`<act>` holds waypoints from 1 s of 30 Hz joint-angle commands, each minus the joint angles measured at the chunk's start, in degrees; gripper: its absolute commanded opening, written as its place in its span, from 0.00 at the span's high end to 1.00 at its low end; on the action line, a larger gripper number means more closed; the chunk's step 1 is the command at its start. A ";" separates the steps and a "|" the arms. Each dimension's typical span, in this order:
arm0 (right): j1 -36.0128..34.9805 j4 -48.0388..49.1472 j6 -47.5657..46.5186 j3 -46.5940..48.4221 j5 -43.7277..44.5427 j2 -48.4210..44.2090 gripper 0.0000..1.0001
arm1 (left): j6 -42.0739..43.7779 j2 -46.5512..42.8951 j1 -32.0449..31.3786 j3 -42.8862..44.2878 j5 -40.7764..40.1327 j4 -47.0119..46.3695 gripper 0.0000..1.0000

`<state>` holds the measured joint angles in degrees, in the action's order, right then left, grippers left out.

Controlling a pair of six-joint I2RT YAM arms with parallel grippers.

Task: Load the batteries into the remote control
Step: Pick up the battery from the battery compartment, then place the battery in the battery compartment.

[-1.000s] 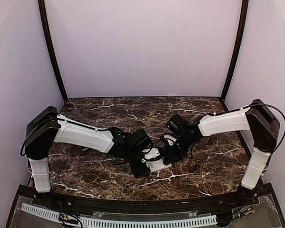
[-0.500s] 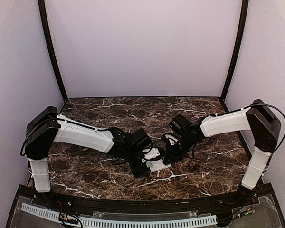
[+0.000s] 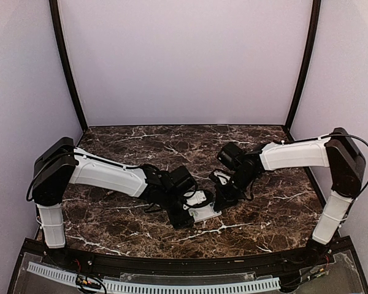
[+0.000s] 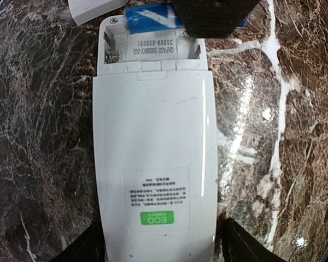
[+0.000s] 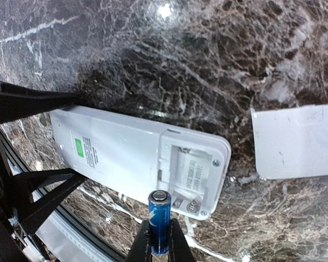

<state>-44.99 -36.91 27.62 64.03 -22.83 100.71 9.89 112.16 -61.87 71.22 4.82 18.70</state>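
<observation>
My right gripper (image 5: 159, 248) pinches a blue battery (image 5: 159, 218) beside the face-down, uncovered white remote control (image 4: 153, 164), which my left gripper (image 4: 161, 248) clamps.

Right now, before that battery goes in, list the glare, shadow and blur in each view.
Left wrist: a glare streak runs down the remote control near its right edge; the right pincer at the top is a dark blur. Right wrist: lamp hotspot on the table at top, shadow beyond the remote, battery sharp. Top external: even light, corner posts bowed by the lens.
</observation>
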 commanded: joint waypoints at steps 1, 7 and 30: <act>0.61 -7.17 -1.89 2.12 -0.16 0.50 1.00 | 0.68 1.66 0.25 -1.35 0.51 2.51 0.26; 0.61 -9.68 -3.33 6.94 -0.31 5.76 1.00 | 0.84 1.30 0.25 -1.77 0.54 2.09 0.24; 0.26 -13.60 -2.92 12.27 0.67 12.30 0.76 | 2.48 -0.05 0.25 -4.23 0.89 -0.73 0.17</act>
<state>-44.58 -48.51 24.49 75.53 -22.87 111.96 11.40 111.74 -61.65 69.34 5.41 14.90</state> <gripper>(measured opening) 0.236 0.830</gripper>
